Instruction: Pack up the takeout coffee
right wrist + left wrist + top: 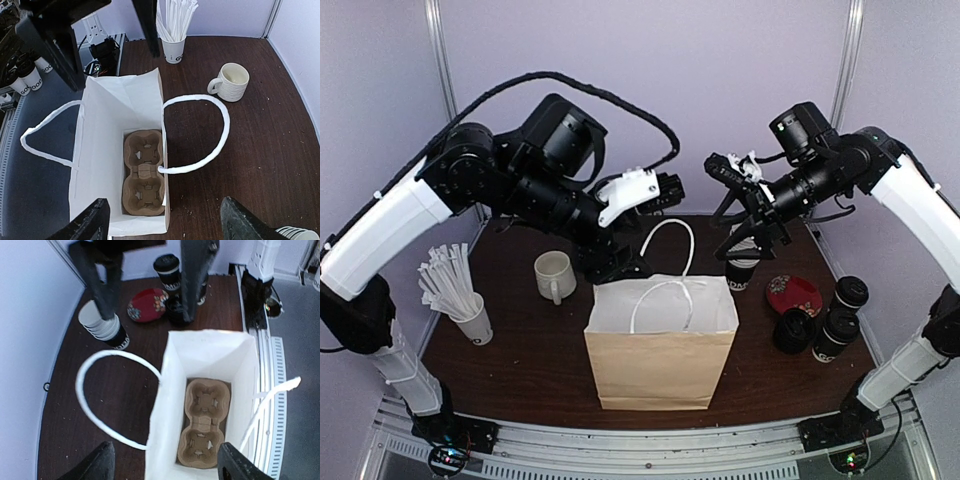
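Two lidded black takeout coffee cups (pixel 849 293) (pixel 837 337) stand at the table's right edge. One of them (pixel 167 270) shows at the top of the left wrist view, and neither shows in the right wrist view (pixel 27 77). A brown paper bag (pixel 660 345) stands open mid-table with a two-cup cardboard carrier (pixel 205 422) (pixel 144 172) on its floor. My left gripper (pixel 665 190) (pixel 165 465) and right gripper (pixel 725 165) (pixel 162 225) hang open above the bag's far side, holding nothing.
A stack of black cups (pixel 745 265), a red plate (pixel 793 295) and a dark lidded item (pixel 794 330) sit right of the bag. A white mug (pixel 555 275) and a cup of white sticks (pixel 470 315) stand on the left. The bag's white handles (pixel 670 240) arch upward.
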You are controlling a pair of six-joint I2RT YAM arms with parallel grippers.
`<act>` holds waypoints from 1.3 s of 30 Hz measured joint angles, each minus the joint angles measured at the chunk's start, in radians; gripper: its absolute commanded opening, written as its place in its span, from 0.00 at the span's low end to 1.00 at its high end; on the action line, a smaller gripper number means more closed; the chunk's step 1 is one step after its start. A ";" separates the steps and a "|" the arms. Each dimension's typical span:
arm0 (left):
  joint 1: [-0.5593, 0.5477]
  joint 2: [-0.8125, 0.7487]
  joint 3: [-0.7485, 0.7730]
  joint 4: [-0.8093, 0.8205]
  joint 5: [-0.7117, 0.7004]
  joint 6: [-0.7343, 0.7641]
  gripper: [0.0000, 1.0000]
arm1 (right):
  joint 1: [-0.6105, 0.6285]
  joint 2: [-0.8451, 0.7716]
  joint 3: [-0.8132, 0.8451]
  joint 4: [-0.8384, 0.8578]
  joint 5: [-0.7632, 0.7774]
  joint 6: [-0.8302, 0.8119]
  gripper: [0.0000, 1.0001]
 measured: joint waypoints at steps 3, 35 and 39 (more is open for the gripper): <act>0.050 -0.052 -0.013 0.077 0.013 -0.026 0.77 | 0.000 0.014 -0.002 0.021 -0.021 0.029 0.75; 0.221 0.205 0.061 0.237 0.381 -0.227 0.00 | 0.337 0.098 0.066 0.016 0.001 0.147 0.00; 0.221 0.196 0.114 0.206 0.348 -0.220 0.00 | 0.337 0.113 0.179 0.003 0.051 0.133 0.00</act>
